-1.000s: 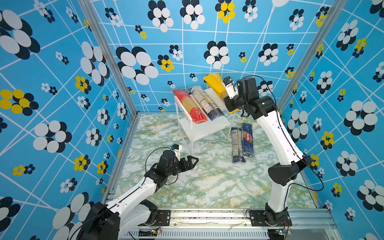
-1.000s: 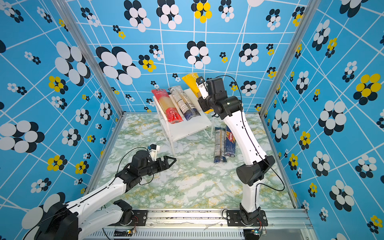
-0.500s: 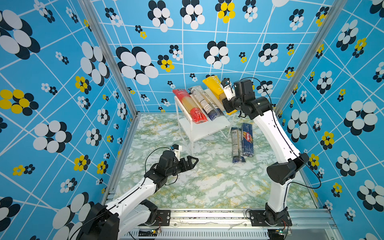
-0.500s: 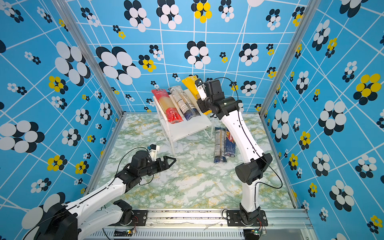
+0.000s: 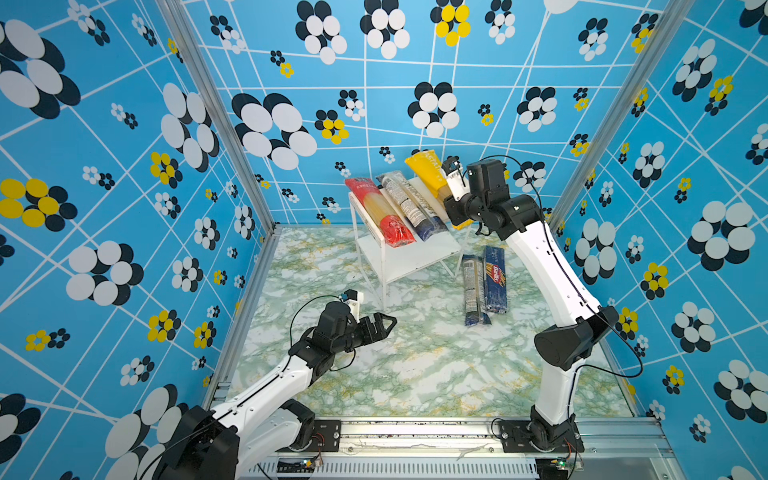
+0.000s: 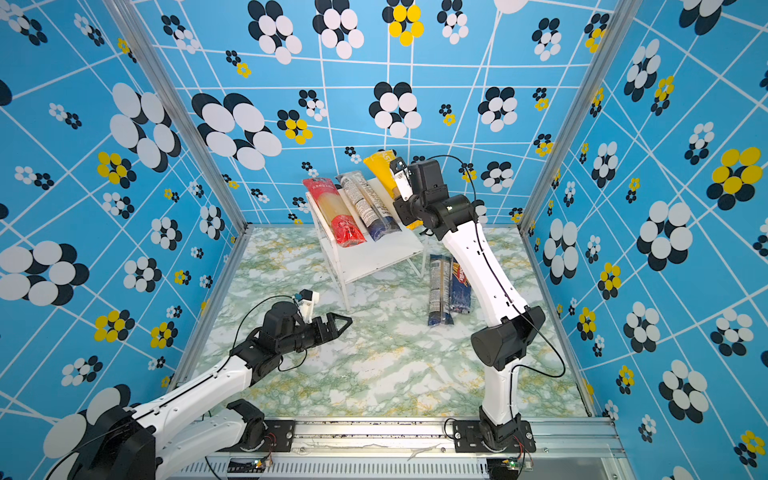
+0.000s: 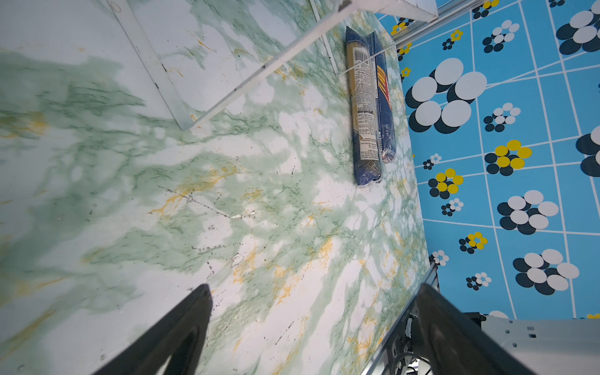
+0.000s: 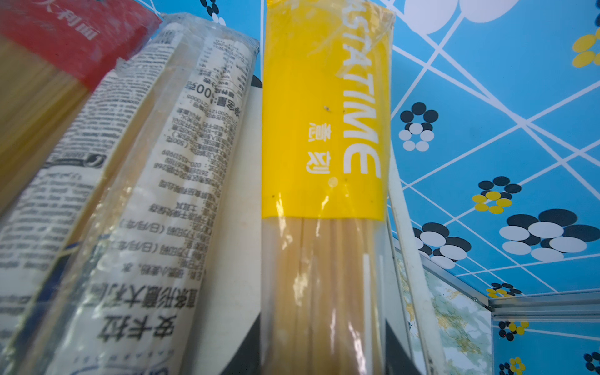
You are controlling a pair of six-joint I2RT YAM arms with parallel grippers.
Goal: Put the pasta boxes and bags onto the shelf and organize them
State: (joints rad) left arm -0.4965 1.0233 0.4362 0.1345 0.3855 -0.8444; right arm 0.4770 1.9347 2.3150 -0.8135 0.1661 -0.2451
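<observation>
Left gripper (image 5: 380, 326), black, at the left over the marble-patterned table (image 5: 415, 374): hovers above bare tabletop, well apart from every pack, its fingers (image 7: 181, 328) spread wide with nothing between them. Shelf (image 5: 419, 255), small, two white boards in a thin white frame, at the back of the table near the middle: lower board bare, top board carrying packs laid lengthwise, side by side. Red-ended pack (image 5: 380, 212), leftmost on the top board, with pale spaghetti showing through its middle. Clear navy-ended pack (image 5: 411, 205), just to the right of it and touching it along the side, white printed label uppermost, navy end towards the front. Yellow pack (image 5: 428, 170), next to the right, at the top board's right edge, yellow end towards the back wall. In the right wrist view a strip of white board shows between it and the clear one. Whether its underside rests on the board I cannot tell. Right gripper (image 8: 323, 324), reaching in from the right: closed on the yellow pack's see-through half, one dark finger on each side of it. Second clear navy-ended pack (image 5: 473, 286), flat on the table just right of the shelf's front leg. Navy Barilla box (image 5: 495, 278), flat beside it on the right, the two parallel and touching along their length.
</observation>
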